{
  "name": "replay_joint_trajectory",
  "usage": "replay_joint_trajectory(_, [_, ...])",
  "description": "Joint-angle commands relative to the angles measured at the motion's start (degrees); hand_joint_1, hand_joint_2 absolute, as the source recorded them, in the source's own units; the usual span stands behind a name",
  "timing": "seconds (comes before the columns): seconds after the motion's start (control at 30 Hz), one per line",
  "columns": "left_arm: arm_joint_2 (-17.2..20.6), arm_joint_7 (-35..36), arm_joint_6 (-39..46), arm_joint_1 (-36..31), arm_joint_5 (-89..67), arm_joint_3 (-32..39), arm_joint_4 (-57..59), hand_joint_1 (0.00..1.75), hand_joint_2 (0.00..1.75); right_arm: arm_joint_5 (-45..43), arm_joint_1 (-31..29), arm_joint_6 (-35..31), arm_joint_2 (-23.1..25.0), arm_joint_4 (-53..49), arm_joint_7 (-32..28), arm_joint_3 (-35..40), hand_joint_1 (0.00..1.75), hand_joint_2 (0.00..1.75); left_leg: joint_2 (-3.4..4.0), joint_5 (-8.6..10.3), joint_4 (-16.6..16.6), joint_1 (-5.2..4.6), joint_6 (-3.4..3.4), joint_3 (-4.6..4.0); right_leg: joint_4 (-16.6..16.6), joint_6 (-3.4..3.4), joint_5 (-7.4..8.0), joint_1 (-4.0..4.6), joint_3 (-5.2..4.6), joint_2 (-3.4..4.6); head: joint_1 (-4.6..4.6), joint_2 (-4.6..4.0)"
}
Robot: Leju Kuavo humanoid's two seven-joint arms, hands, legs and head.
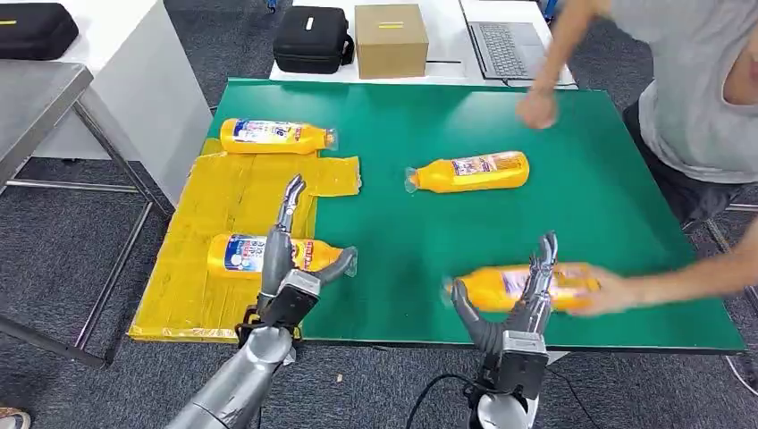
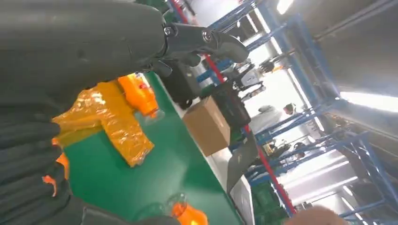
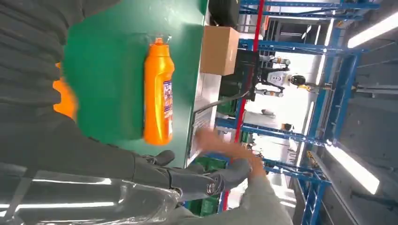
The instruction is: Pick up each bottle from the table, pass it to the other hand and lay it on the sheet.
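Right now my right hand (image 1: 523, 295) hovers with fingers spread and nothing in it, close over the near bottle (image 1: 518, 288), where a person's hand (image 1: 608, 293) rests too, so I'd wait. My left hand (image 1: 288, 268) hangs open above the bottle on the yellow sheet (image 1: 223, 192). Farther off, another bottle (image 1: 469, 172) lies mid-table; one more (image 1: 273, 136) tops the sheet.

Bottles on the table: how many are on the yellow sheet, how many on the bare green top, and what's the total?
On the yellow sheet: 2, far bottle and near bottle.
On the green top: 2, middle bottle and front bottle, which a person's hand touches.
Total: 4
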Motion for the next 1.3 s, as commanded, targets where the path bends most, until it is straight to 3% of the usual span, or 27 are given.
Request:
replay_joint_trajectory(0.03, [1.84,0.16,-0.58,-0.62,0.43,-0.50,0.44,0.00,1.75,-0.22,-0.24,0.00,-1.99,-0.31,0.02,1.49,0.00,1.75,0.06,-0.07,-0.03,0.01,-0.07,0.18,-0.02,-0.06,-0.06,0.01,0.16,0.03,0.02,0.00])
replay_joint_trajectory(0.27, [1.25,2.34,-2.97,0.00,8.22,0.91,-1.74,0.00,1.75,0.94,-1.50,0.00,-0.44,3.45,0.02,1.85,0.00,1.75,0.08,-0.04,-0.04,0.02,-0.05,0.14,-0.04,-0.06,-0.02,0.02,0.12,0.06,0.02,0.00])
replay_joint_trajectory(0.3, [0.88,2.88,-3.73,0.13,10.65,1.81,-2.22,0.00,1.75,1.20,-1.60,0.00,-0.39,3.69,0.02,2.21,0.00,0.00,0.13,-0.11,-0.04,0.02,-0.09,0.26,-0.02,-0.09,-0.08,0.03,0.22,0.09,0.02,0.00])
replay_joint_trajectory(0.5, [0.52,3.64,-2.31,-0.27,15.13,1.11,-1.51,0.00,1.75,5.18,-1.37,0.00,3.51,5.41,0.02,-1.49,0.00,0.00,0.10,-0.10,-0.04,0.02,-0.09,0.26,-0.02,-0.08,-0.09,0.03,0.24,0.06,0.02,0.00])
replay_joint_trajectory(0.53, [0.56,3.47,-2.39,-0.43,15.09,0.13,-1.32,0.00,0.00,4.33,-1.86,0.00,2.73,6.95,0.02,-0.03,0.00,0.00,0.13,-0.08,-0.05,0.03,-0.08,0.23,-0.03,-0.08,-0.06,0.04,0.19,0.09,0.00,0.00])
replay_joint_trajectory(0.57, [0.45,2.83,-1.65,-0.28,15.24,-0.43,-1.38,0.00,0.00,5.10,-2.02,0.00,2.99,8.87,0.02,-0.59,0.00,0.00,0.08,-0.05,-0.05,0.04,-0.06,0.18,-0.06,-0.06,-0.03,0.04,0.16,0.05,0.00,0.00])
replay_joint_trajectory(0.6, [0.17,2.27,-0.61,0.04,15.20,-0.74,-1.46,0.00,0.00,5.64,-1.80,0.00,3.59,9.45,0.02,-1.60,0.00,1.75,0.11,-0.12,-0.04,0.03,-0.10,0.33,-0.03,-0.09,-0.11,0.04,0.30,0.06,0.00,0.00])
replay_joint_trajectory(0.67, [0.20,2.18,-0.92,-0.22,15.15,-2.41,-1.32,0.00,0.00,9.92,-0.20,0.00,6.64,3.21,0.02,-6.76,0.00,1.75,0.08,-0.05,-0.07,0.04,-0.06,0.21,-0.07,-0.06,-0.04,0.04,0.20,0.04,0.00,0.00])
replay_joint_trajectory(0.73, [0.05,1.98,-0.25,-0.44,15.30,-3.03,-1.20,0.00,0.00,10.54,-0.28,0.00,6.41,4.75,0.02,-6.81,0.00,1.75,0.04,-0.04,-0.04,0.01,-0.05,0.15,-0.01,-0.05,-0.05,0.01,0.13,0.01,0.02,0.00])
replay_joint_trajectory(0.8, [-0.41,1.67,-0.35,-0.87,16.93,-3.21,-0.92,0.00,0.00,22.30,0.48,0.00,8.27,1.89,0.02,-11.08,0.00,1.75,-0.04,-0.10,-0.03,-0.02,-0.09,0.27,0.03,-0.09,-0.15,-0.01,0.25,-0.08,0.02,0.00])
replay_joint_trajectory(0.9, [-0.82,0.67,-0.02,-1.31,18.77,-3.25,-0.53,0.00,0.00,30.23,0.41,0.00,7.08,6.91,0.02,-11.44,0.00,1.75,-0.07,-0.09,-0.01,0.00,-0.09,0.23,0.03,-0.08,-0.14,0.01,0.24,-0.11,0.02,0.00])
replay_joint_trajectory(0.93, [-0.78,0.21,-0.39,-1.26,19.34,-3.13,-0.55,0.00,1.75,30.28,0.46,0.00,6.48,8.58,0.02,-11.03,0.00,1.75,-0.09,-0.07,-0.03,0.04,-0.08,0.25,-0.05,-0.07,-0.11,0.05,0.28,-0.13,0.02,0.00])
replay_joint_trajectory(1.07, [0.46,2.80,-8.70,-1.70,26.73,-2.93,0.10,0.00,1.75,32.23,0.41,0.00,3.77,14.58,0.02,-8.62,0.00,1.75,0.00,-0.04,-0.08,0.04,-0.06,0.24,-0.11,-0.06,-0.04,0.05,0.25,-0.03,0.02,0.00])
replay_joint_trajectory(1.3, [0.46,2.80,-8.70,-1.70,26.73,-2.93,0.10,0.00,1.75,32.23,0.41,0.00,3.77,14.58,0.02,-8.62,0.00,1.75,0.04,-0.03,-0.06,0.04,-0.06,0.16,-0.08,-0.05,-0.02,0.04,0.15,0.01,0.02,0.00])
